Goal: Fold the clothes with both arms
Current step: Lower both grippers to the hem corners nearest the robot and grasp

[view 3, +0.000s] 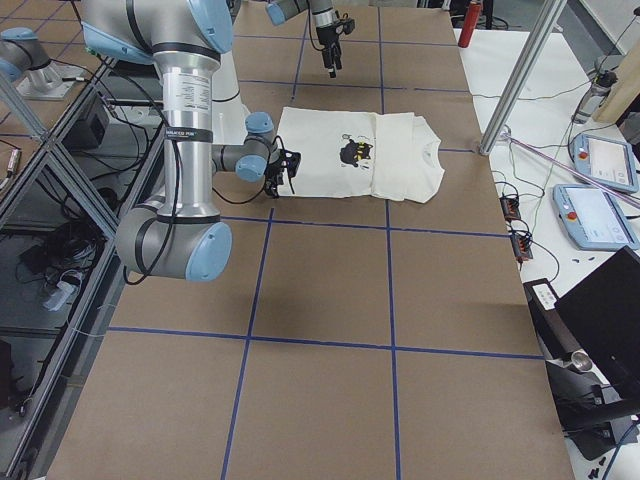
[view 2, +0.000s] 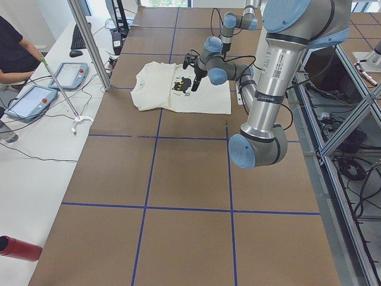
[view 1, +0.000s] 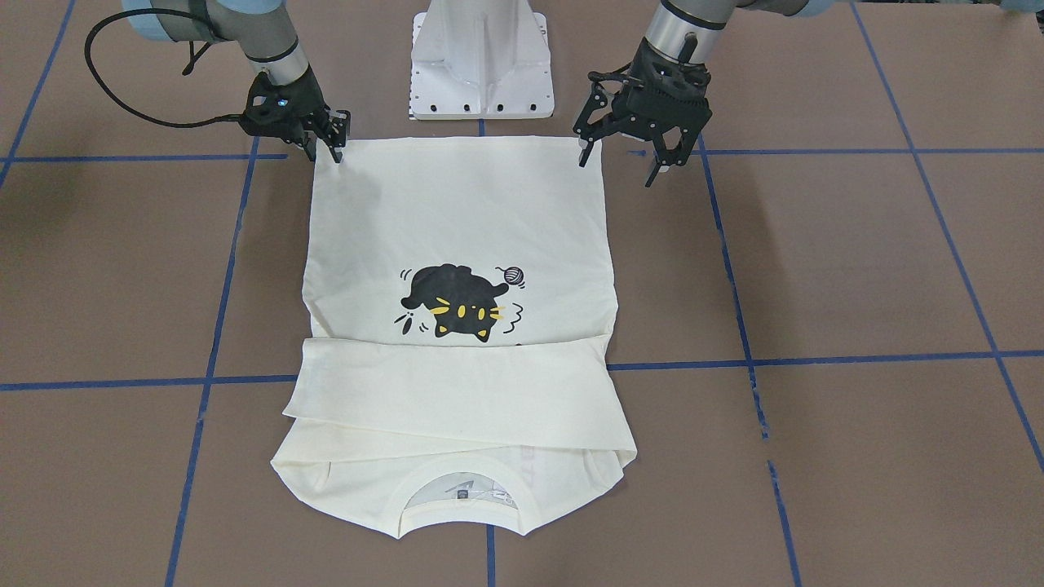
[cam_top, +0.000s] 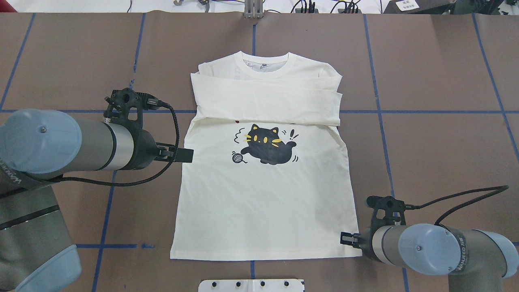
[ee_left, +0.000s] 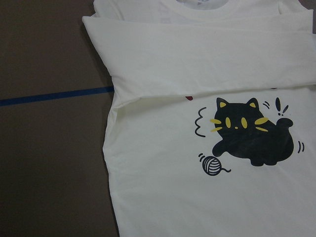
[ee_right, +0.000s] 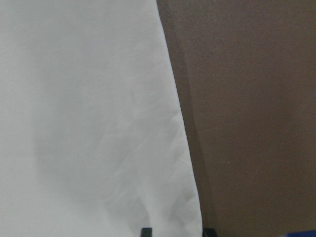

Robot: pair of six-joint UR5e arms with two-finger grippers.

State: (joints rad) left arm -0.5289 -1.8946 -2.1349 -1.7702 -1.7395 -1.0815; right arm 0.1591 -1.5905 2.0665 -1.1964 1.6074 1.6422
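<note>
The cream shirt (view 1: 457,204) (cam_top: 263,202) lies flat, print up, with its collar (cam_top: 265,61) away from the robot. Both sleeves are folded across the chest (cam_top: 263,101), just above the black cat print (cam_top: 267,146). My right gripper (view 1: 326,153) (cam_top: 344,239) is down at the hem corner on its side. In the right wrist view its fingertips (ee_right: 146,231) stand apart, straddling the shirt's edge (ee_right: 187,163). My left gripper (view 1: 618,167) (cam_top: 187,155) hangs open above the table by the shirt's other side edge, holding nothing. The left wrist view looks down on the cat print (ee_left: 252,138).
The white pedestal base (view 1: 481,57) stands just behind the hem. Blue tape lines (view 1: 816,359) cross the brown table. Beyond the table's far side are an aluminium post (view 3: 520,70), tablets (view 3: 595,210), a red cylinder (view 2: 18,247) and a person's arm (view 2: 18,56).
</note>
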